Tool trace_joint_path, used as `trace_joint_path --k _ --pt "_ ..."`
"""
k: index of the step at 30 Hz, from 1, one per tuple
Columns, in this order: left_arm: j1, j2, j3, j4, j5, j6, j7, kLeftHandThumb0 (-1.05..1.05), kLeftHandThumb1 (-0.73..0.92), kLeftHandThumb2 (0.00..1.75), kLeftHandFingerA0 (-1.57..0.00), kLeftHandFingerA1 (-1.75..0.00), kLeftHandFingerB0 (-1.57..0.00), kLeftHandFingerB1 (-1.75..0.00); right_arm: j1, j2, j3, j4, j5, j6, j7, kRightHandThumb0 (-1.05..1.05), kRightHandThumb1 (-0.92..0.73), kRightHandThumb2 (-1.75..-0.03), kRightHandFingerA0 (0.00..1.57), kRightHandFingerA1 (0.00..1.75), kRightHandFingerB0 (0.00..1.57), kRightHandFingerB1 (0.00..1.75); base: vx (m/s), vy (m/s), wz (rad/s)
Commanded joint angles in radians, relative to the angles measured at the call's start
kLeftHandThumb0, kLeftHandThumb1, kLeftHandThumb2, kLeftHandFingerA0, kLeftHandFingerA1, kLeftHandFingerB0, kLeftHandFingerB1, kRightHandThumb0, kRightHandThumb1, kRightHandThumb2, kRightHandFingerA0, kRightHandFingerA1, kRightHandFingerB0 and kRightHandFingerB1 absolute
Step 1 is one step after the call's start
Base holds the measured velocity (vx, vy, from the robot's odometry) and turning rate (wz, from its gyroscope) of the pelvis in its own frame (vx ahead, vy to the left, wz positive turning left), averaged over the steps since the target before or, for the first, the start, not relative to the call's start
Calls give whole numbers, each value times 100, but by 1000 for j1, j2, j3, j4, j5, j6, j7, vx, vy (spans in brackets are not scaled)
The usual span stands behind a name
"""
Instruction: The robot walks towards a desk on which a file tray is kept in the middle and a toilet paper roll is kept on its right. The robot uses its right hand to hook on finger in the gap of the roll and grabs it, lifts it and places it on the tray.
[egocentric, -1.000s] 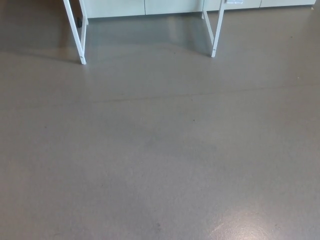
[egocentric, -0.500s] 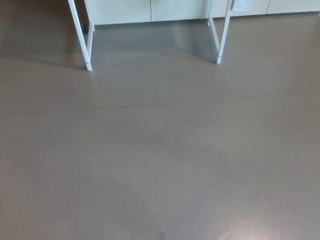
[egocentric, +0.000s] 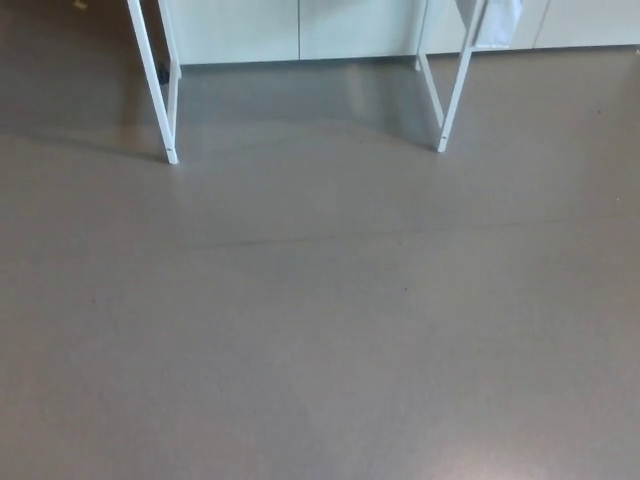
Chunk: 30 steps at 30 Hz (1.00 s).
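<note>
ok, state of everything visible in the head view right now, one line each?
left desk leg: standing on the floor, top cut off by the frame
right desk leg: standing on the floor, top cut off by the frame
floor: grey, glossy, bare in front of the desk legs
cabinet fronts: closed, behind the legs
white item at top right: hangs by the right leg, too cropped to identify
desk top, tray, roll, both hands: not in view

Plain grey-brown floor (egocentric: 320, 330) with a faint sheen, white desk legs (egocentric: 150, 80) above it, pale off-white cabinet fronts (egocentric: 300, 28) behind the desk legs.
</note>
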Motion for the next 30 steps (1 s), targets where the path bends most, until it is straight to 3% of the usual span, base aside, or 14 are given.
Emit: trace_joint_path --k 1,10,20,30 --pt "-9 8 0 -3 7 15 -6 -23 72 119 -8 -54 -8 -51 -5 -10 -5 2 2 -7 -5 -74 -72 -63 20 40 3 23 338 -245 24" --pt "-16 11 -1 -3 10 17 -8 -23 72 119 -8 -54 -8 -51 -3 -6 -7 4 4 -9 -7 -74 -72 -63 20 40 3 23 317 -177 12" --pt "-9 21 6 -2 7 14 -11 -23 72 119 -8 -54 -8 -51 -11 4 -2 4 -1 -8 -9 -74 -72 -63 20 40 3 23 445 138 -31" --pt "-8 24 8 -8 7 13 -12 -23 72 119 -8 -54 -8 -51 -8 7 -3 4 2 -12 -11 -74 -72 -63 20 40 3 23 395 65 7"
